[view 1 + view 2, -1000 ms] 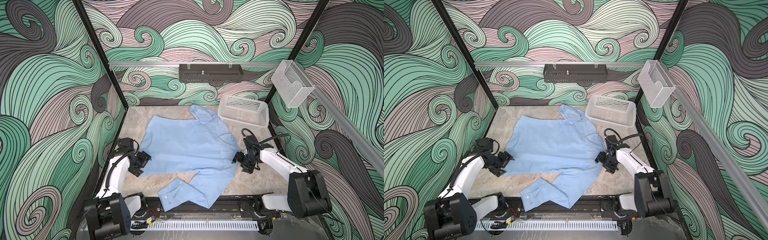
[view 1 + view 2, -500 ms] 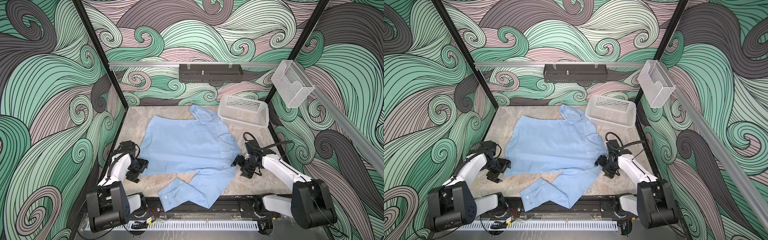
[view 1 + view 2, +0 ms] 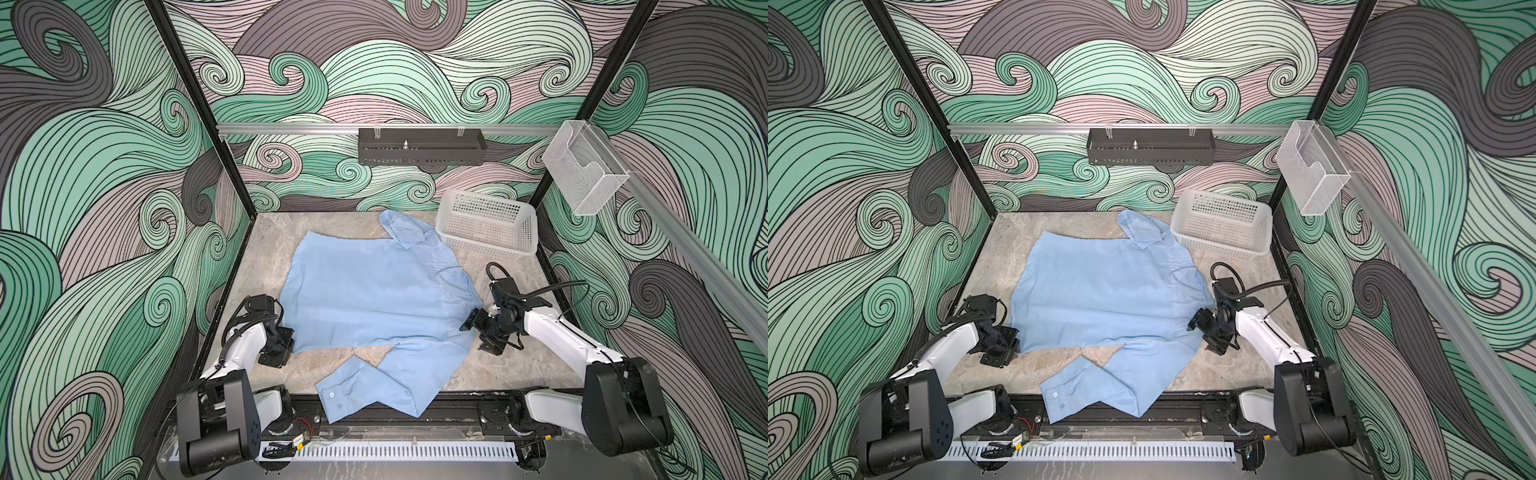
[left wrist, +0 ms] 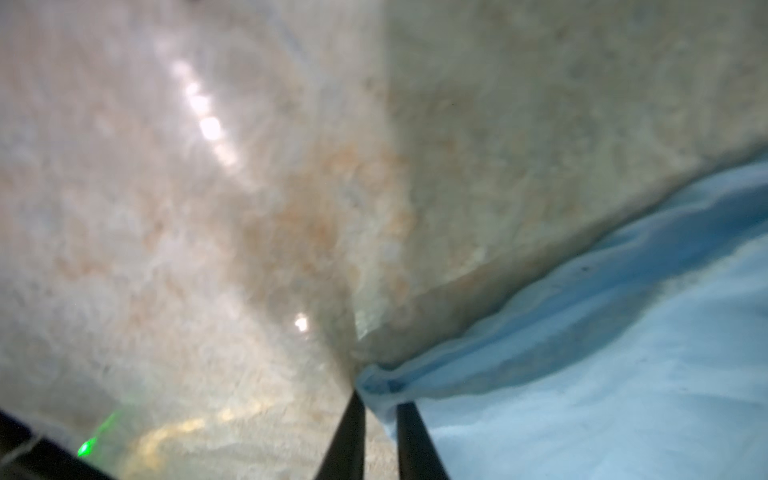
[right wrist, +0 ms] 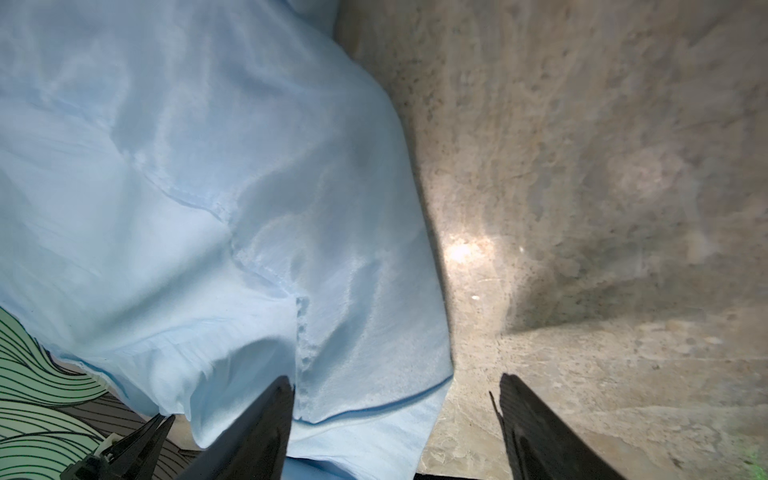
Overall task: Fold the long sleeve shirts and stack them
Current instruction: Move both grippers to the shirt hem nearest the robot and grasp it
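"Where's the shirt (image 3: pixel 374 299)?"

"Flat in the middle of the table (image 3: pixel 519 365), a sleeve at one o'clock by the basket (image 3: pixel 486 245). The left gripper (image 4: pixel 379 409) is pinched tight on its eight-o'clock corner."

"And the right gripper (image 5: pixel 395 378)?"

"Jaws wide, straddling the four-o'clock edge. I'd want it to bite well in before anything lifts."

"Is that pinch visible from above?"

"No, only the left wrist camera shows cloth pinched between the fingers."

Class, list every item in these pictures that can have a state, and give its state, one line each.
shirt, unfolded, spread on the table, one sleeve bent across its near edge.
left end effector, shut on the shirt's corner.
right end effector, open, astride the shirt's edge.
basket, empty.
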